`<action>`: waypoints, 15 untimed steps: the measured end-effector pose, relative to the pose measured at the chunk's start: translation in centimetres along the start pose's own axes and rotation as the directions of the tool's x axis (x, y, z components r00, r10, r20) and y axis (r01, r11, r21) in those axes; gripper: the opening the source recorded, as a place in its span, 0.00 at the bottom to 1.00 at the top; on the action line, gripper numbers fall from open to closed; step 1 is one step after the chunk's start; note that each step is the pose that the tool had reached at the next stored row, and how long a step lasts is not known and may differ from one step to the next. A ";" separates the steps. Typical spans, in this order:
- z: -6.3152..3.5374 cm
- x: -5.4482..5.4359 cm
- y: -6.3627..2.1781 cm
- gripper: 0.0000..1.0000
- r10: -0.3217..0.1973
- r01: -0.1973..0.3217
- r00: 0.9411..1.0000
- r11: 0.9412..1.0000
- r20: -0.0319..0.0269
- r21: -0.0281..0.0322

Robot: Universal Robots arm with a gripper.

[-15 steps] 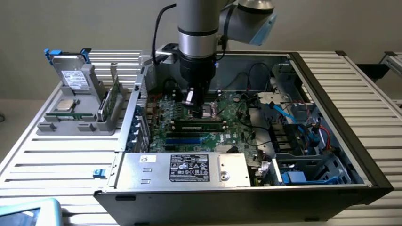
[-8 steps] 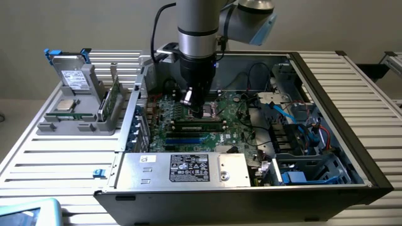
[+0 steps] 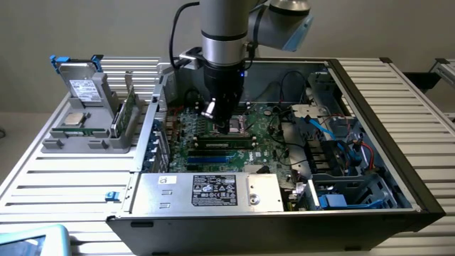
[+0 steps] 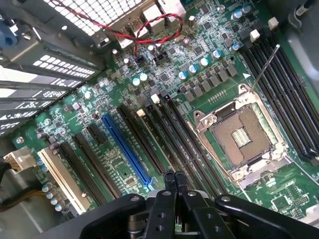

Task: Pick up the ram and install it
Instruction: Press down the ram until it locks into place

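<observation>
From the exterior view, the gripper (image 3: 226,128) hangs inside the open computer case (image 3: 370,106), low over the motherboard (image 3: 267,120); the ram (image 3: 226,142) lies in a memory slot just beneath it. In the wrist view, the fingers (image 4: 168,185) are pressed together, holding nothing, above the memory slots (image 4: 192,144) beside the empty processor socket (image 4: 243,134).

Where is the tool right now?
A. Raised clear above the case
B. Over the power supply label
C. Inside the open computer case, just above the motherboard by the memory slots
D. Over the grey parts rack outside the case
C: in the exterior view the tool hangs inside the computer case, just above the motherboard beside the memory slots.
</observation>
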State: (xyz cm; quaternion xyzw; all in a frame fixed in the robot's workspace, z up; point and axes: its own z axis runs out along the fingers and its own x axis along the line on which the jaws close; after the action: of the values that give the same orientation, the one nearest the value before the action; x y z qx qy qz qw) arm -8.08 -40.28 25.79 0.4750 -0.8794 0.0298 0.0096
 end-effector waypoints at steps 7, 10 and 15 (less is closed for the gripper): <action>0.00 0.0 0.00 0.11 0.091 -0.091 0.996 0.996 -0.004 -0.004; 0.00 0.0 0.00 0.11 0.130 -0.130 0.992 0.992 -0.006 -0.005; 0.00 0.0 0.00 0.11 0.198 -0.198 0.980 0.980 -0.009 -0.008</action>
State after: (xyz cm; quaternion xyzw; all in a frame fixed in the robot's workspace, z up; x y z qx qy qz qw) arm -8.08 -40.28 25.79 0.3848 -0.9225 0.0287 0.0124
